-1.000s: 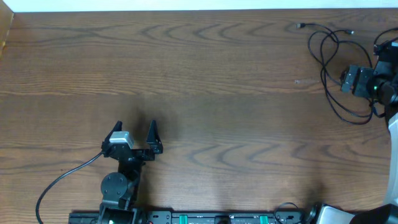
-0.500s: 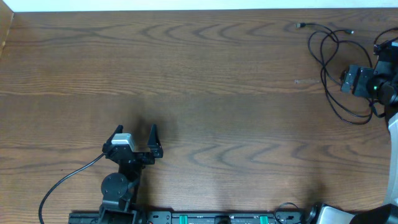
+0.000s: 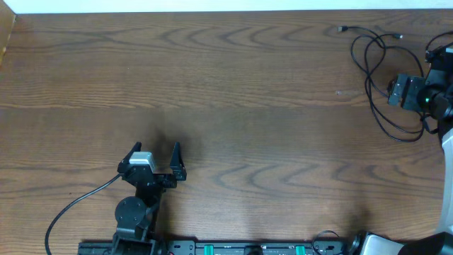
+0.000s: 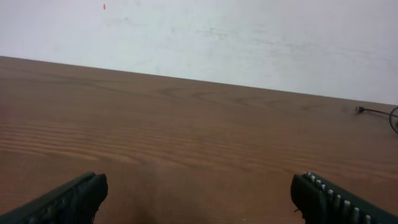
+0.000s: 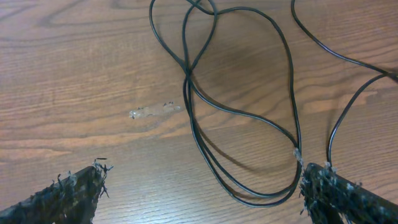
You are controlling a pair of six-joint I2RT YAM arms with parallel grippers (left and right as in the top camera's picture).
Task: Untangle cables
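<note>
Left arm point(image 3: 132, 211) black, grey wrist block point(image 3: 140, 159), trailing black cable point(image 3: 78, 197); tool fingers point(image 4: 336, 200) ribbed.

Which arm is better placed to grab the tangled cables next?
Right. The right gripper, jaws open, hangs directly over the black cables; the left gripper, also open, is far across the table from them.

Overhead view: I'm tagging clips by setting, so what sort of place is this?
Probably a robotics lab bench: a wood-grain table with a left gripper and right gripper both open over it, thin black cables lying loose, and a plain white wall behind.
</note>
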